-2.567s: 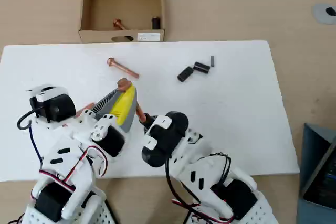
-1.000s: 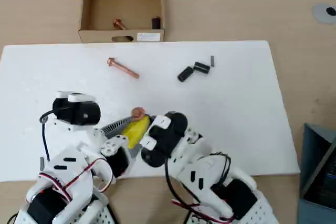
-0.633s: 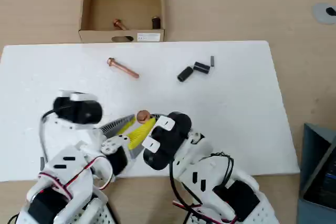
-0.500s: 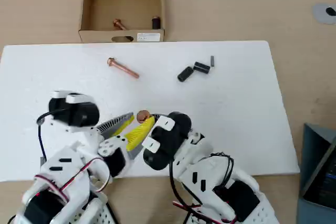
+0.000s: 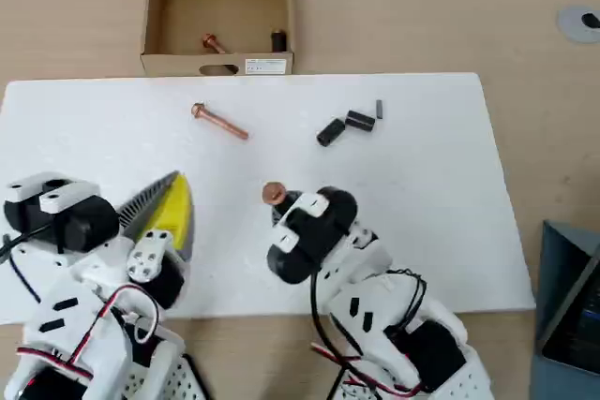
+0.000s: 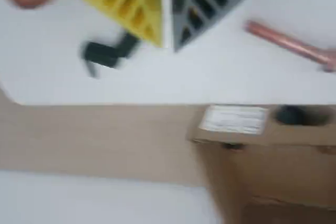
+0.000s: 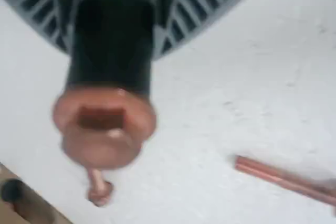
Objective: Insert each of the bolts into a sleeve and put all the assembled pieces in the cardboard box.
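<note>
Copper bolt (image 5: 220,124), black sleeve (image 7: 113,35), brown box (image 5: 178,64)

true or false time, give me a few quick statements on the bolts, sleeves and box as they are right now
1. The right gripper is shut on a black sleeve with a copper bolt in it. True.
2. The cardboard box is empty. False: it holds a second bolt and a second sleeve.
3. Two loose bolts lie on the white mat. True.
4. Three sleeves lie loose on the mat. False: two loose sleeves.
</note>
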Controlling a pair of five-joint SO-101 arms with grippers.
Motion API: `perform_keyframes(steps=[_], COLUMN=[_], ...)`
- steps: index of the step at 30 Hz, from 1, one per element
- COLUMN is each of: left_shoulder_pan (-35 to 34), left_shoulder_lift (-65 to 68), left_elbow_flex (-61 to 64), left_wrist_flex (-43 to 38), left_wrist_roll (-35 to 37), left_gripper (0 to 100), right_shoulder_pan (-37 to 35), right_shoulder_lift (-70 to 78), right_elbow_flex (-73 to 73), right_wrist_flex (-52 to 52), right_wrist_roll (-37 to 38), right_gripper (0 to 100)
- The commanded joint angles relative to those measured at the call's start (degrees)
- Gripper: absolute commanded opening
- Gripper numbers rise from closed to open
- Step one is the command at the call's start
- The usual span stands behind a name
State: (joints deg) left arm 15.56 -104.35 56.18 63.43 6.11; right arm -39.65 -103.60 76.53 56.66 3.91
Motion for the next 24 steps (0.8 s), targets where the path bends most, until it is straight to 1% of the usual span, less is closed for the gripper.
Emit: perform_keyframes(steps=[1,5,8,10,13,16,20,24], left_shoulder_pan=[-6.2,-13.3,-16.2,-17.4,-19.1,-19.2,-19.3,-19.2], left_shoulder_lift=[0.0,0.0,0.0,0.0,0.0,0.0,0.0,0.0], left_elbow_flex=[-0.7,5.6,11.2,15.9,21.1,25.2,30.3,33.4], left_wrist_flex=[2.6,7.9,11.3,12.1,11.2,9.4,6.2,5.4], left_wrist_roll=[-1.1,-2.5,-2.4,-2.5,-2.6,-5.8,-8.3,-8.6], left_gripper=[0,0,0,0,0,0,0,0], right_shoulder_pan=[4.0,11.2,17.4,19.7,20.6,20.6,20.7,20.5], right_shoulder_lift=[-5.6,-5.5,-5.1,-5.2,-4.6,-0.4,10.7,24.4], right_elbow_flex=[-4.4,-4.8,-4.8,-5.7,-10.7,-15.7,-24.4,-33.1], right_wrist_flex=[-1.4,-1.3,0.7,2.6,5.2,7.3,7.2,6.9], right_wrist_roll=[-0.1,-0.2,-0.3,-0.9,-4.8,-6.6,-9.8,-10.4], right_gripper=[0.9,0.9,0.9,0.9,0.9,0.9,0.9,0.9])
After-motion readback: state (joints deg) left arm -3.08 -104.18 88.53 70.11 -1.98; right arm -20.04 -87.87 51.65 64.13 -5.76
